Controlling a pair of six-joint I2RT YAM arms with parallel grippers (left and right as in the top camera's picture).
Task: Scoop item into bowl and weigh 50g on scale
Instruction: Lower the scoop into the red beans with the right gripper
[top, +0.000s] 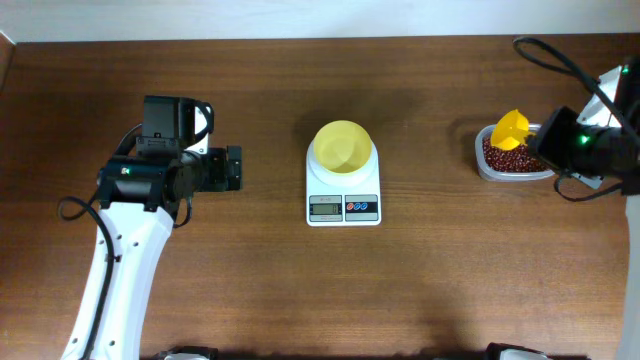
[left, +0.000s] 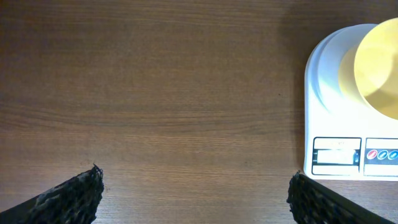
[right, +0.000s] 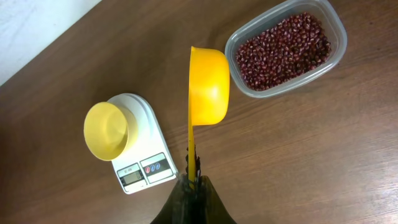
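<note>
Tabletop of dark wood (top: 250, 300) meets a white wall (top: 300, 15); your pale-yellow round plastic bowl (top: 343, 148) sits on the white kitchen scale (top: 343, 207), red-brown beans (right: 283, 50) fill the clear plastic container (right: 273, 92), left hand (left: 196, 186) gapes open, right hand (right: 194, 186) grips the yellow long-handled scoop (right: 208, 81)

beans (top: 512, 160): small dark red-brown ovals, a loose heap in a clear container (right: 273, 92) at the far right of the table | bowl (top: 342, 147): small, round, pale yellow, upright on the scale's platform, table centre | scale (top: 343, 195): white, rounded corners, flat on the table, grey display and coloured buttons on its near edge, well apart from the beans
</note>
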